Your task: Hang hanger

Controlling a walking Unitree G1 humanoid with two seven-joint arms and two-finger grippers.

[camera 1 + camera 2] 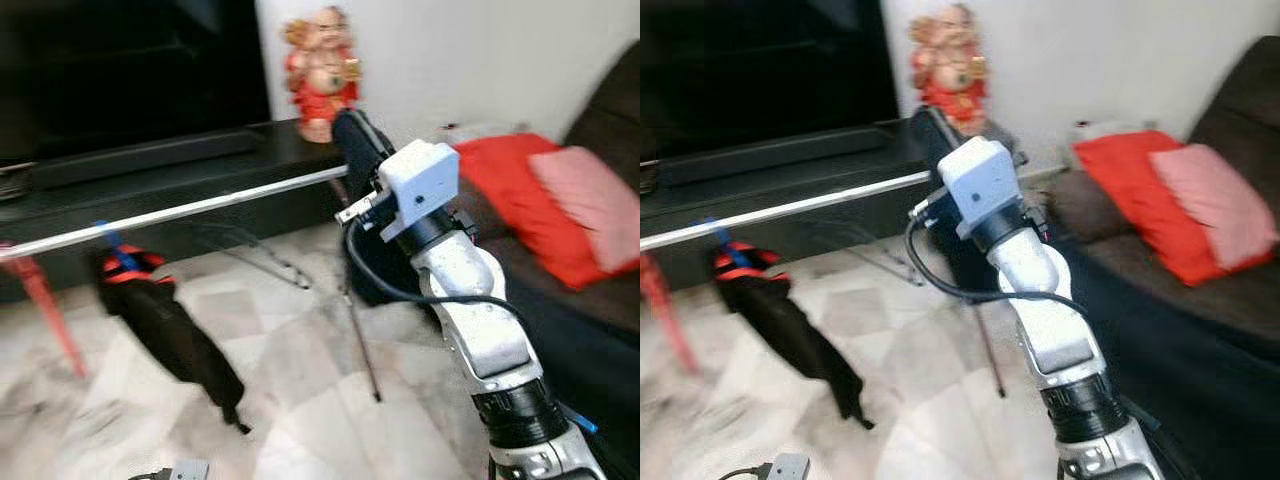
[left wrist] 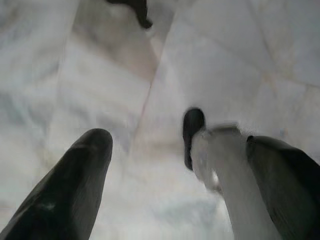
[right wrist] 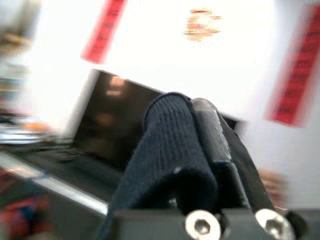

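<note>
Right gripper is raised in front of the robot, at the height of the silver rail, with its black fingers closed together on a fold of dark knitted fabric. In the right wrist view the fabric drapes over the tip of one finger and runs down between both — the fingers pinch it tight. A hanger cannot be made out inside the fabric; the head views show only the dark garment hanging down below the gripper, in front of the dark sofa.

Rail position: it runs slantwise across the scene, from the robot's left up to the right gripper, which sits just at its far end. Whether the garment touches the rail cannot be told because of blur. A black and red garment already hangs on the rail near its left end, on a blue hanger.

Left gripper points down at the pale tiled floor; its two fingers stand apart with nothing between them.

Background: a low dark TV bench carries a red and gold figurine; a red cushion and a pink cushion lie on the sofa.
</note>
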